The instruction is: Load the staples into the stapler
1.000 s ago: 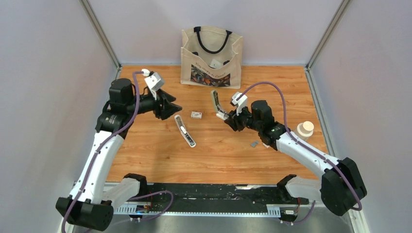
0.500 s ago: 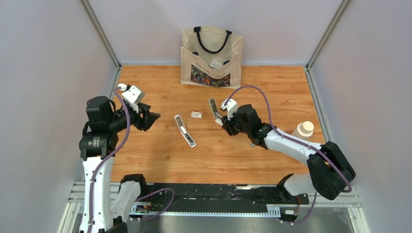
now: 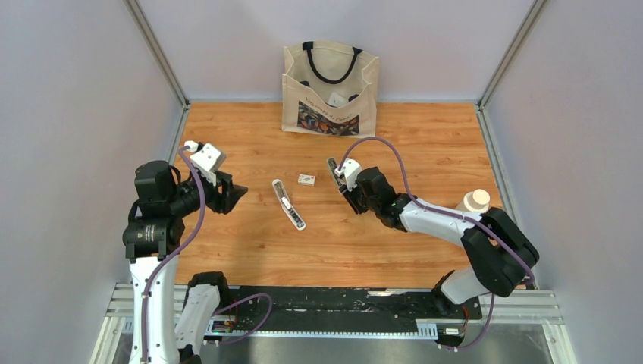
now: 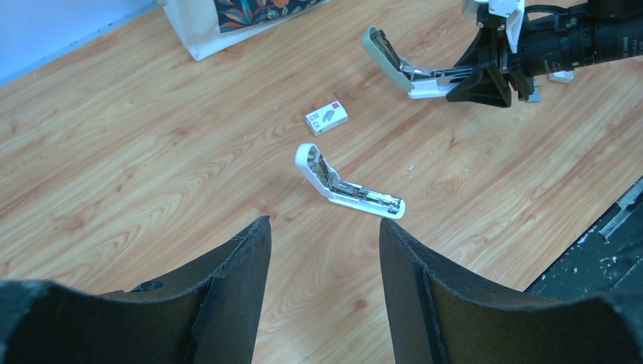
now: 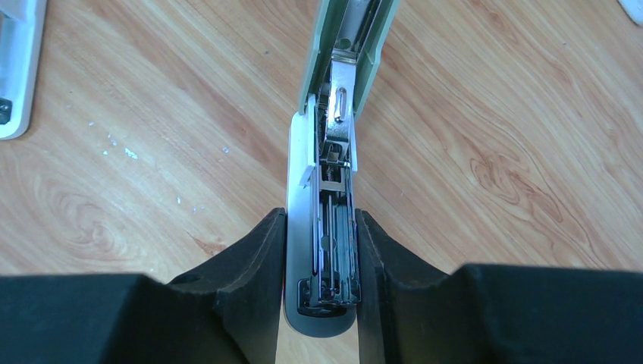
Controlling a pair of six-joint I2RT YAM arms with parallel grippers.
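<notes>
Swung left just now, the right pincer (image 5: 318, 231) sits clenched on the open green stapler (image 5: 350, 45), the left pincer (image 4: 322, 246) pulled back, released and empty; the boxed staples lie beside the white stapler, so a blind reach might sweep them off the bench (image 3: 432, 136).

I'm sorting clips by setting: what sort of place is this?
Probably a robot-lab test cell: plain grey walls box in a wood-grain tabletop, with two white-and-black robot arms on a black rail at its near edge.
</notes>
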